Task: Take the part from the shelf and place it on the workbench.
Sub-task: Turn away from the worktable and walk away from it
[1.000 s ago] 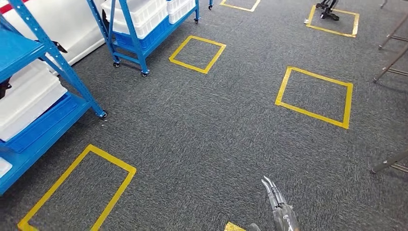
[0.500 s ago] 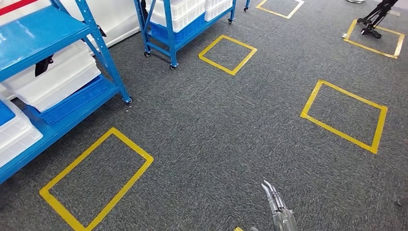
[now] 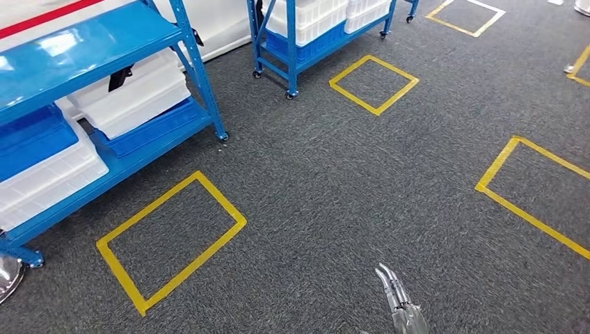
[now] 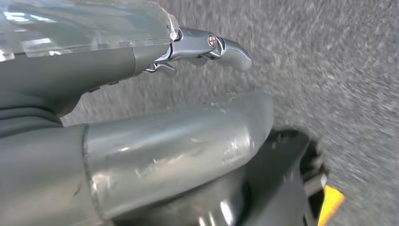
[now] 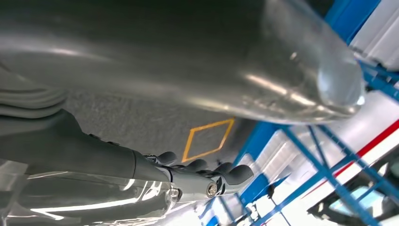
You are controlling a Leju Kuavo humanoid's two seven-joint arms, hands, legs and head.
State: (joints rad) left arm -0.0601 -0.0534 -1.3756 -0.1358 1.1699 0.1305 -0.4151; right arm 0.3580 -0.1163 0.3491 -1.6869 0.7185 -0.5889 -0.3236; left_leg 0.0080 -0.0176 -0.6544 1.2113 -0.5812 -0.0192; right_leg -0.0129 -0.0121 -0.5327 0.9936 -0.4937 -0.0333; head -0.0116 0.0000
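— Where's the part it's meant to fetch?

— I can't pick it out. It is presumably in one of the bins on the shelf (image 3: 104, 42), the near blue rack at the left. There are white bins (image 3: 132, 94) and blue bins (image 3: 35, 136) on its lower tiers, but what is inside is hidden.

— And the hands?

— The right hand (image 3: 400, 299) hangs low over the carpet (image 3: 334, 174), fingers straight and close together, holding nothing. The left hand (image 4: 141, 117) shows up close at its wrist, thumb out, fingers loosely bent, empty, so I'd call it open too.

— So what makes this step go well?

— Squaring up to the rack, I'd judge. The yellow tape box (image 3: 170, 240) on the floor in front of it looks like the standing mark; stop inside it, face the rack, then raise the arms.

— Anything awkward about the materials?

— The bins look like smooth moulded plastic with lipped rims, probably slippery. The rack is painted steel on small castors, so a shove might roll it. The carpet is a flat, coarse grey weave.
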